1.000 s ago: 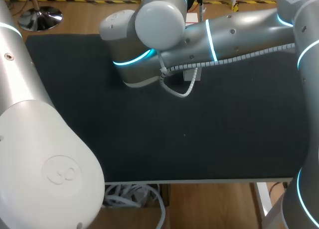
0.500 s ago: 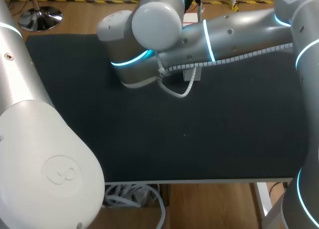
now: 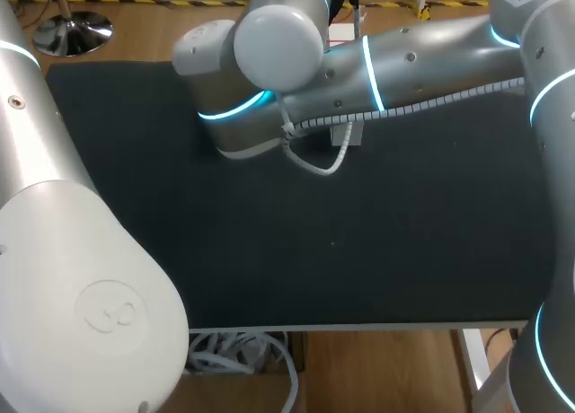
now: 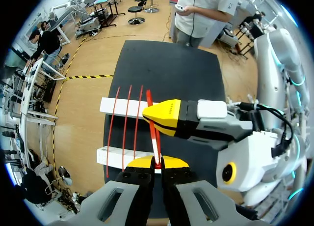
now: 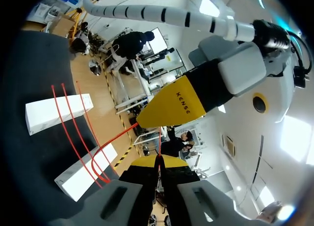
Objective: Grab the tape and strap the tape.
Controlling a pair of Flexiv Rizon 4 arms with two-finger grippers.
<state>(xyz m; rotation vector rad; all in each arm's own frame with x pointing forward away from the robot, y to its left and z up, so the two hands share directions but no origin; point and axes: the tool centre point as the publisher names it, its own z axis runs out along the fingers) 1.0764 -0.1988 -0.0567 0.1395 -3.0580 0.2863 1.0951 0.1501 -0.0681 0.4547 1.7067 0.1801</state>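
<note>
Dark surface (image 3: 377, 251) fills the head view, where both tools are out of frame. Up close, the left tool (image 4: 157, 162) pinches red tape (image 4: 155, 145), and the right tool (image 5: 159, 161) pinches it too (a thin strand); beyond, strands cross two white blocks (image 4: 122, 106), one partly hidden by the right tool.

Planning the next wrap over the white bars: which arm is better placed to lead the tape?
Left, probably: the left gripper is shut on the red tape with both white bars straight ahead; the right gripper pinches the same strand crosswise.
</note>
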